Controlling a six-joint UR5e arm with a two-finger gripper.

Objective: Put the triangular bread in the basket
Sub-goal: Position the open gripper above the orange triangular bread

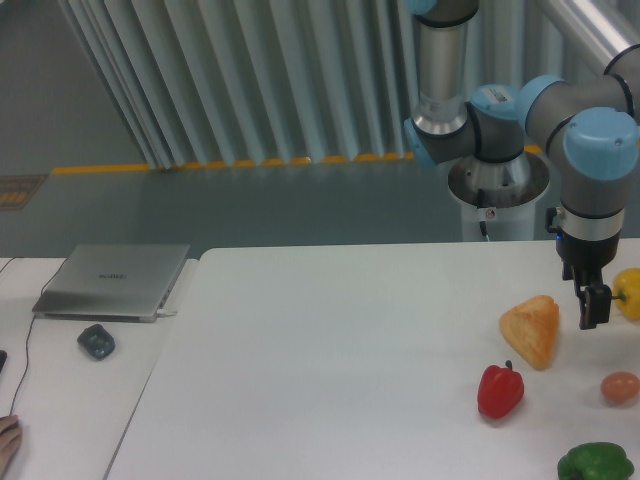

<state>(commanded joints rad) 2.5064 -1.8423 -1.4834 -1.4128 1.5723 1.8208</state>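
On the far left, a closed grey laptop (112, 281) lies on a side desk, with a small dark mouse (96, 341) just in front of it. The wide white worktop (330, 360) takes up the middle. Toward its right end stands a red pepper (500, 390), and just behind it lies the triangular bread (532, 328), a golden-orange wedge resting flat on the worktop. Right of the bread hangs the arm's hand (592, 303), near the bread but apart from it; its fingers are spread open. A small orange-brown egg (620, 387) sits below the hand, a green pepper (596, 464) at the bottom edge, and a yellow pepper (629, 292) at the right edge.
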